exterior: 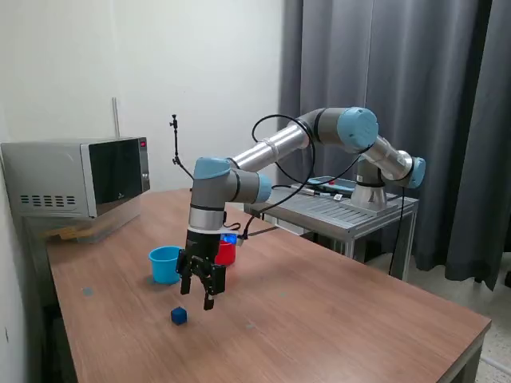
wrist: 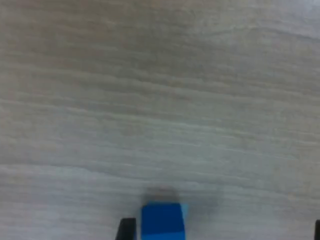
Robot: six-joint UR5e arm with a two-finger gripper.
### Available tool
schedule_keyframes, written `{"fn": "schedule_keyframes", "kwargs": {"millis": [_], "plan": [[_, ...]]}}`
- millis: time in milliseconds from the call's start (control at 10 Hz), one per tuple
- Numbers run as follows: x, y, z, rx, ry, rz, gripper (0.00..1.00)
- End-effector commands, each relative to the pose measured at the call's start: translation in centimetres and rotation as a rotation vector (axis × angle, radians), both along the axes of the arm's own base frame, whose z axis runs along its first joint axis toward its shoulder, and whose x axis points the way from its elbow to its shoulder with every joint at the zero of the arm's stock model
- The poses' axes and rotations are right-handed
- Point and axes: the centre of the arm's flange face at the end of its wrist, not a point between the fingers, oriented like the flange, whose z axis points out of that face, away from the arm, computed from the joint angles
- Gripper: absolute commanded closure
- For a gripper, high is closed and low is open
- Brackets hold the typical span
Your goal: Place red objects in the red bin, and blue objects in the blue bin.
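A small dark-blue cube (exterior: pixel 179 316) lies on the wooden table (exterior: pixel 335 319). My gripper (exterior: pixel 197 297) hangs just above the table, a little to the exterior view's right of the cube, and it is open. In the wrist view the blue cube (wrist: pixel 162 220) sits between the spread fingers of the gripper (wrist: pixel 222 232), close beside one dark fingertip (wrist: pixel 127 229) and untouched. Behind the gripper stands the light-blue cup (exterior: pixel 165 263), the blue bin. The red bin, a red cup (exterior: pixel 227 254), is partly hidden by my wrist. No other red objects are in view.
A microwave (exterior: pixel 80 177) stands at the table's back on the exterior view's left. On the exterior view's right, a metal cart (exterior: pixel 343 209) carries the arm's base. The table edge (exterior: pixel 471 335) runs along the front right.
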Motion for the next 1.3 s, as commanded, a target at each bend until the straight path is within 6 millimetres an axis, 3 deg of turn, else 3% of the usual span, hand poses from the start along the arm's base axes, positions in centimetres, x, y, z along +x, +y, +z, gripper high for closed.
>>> {"fn": "schedule_keyframes", "kwargs": {"millis": [0, 300, 1200], "plan": [[-0.4, -0.3, -0.2, -0.018, 0.010, 0.021, 0.00], [-1.0, 0.2, 0.2, -0.012, 0.052, 0.025, 0.00], [-2.5, 1.5, -2.1, -0.018, 0.068, -0.043, 0.00]]}}
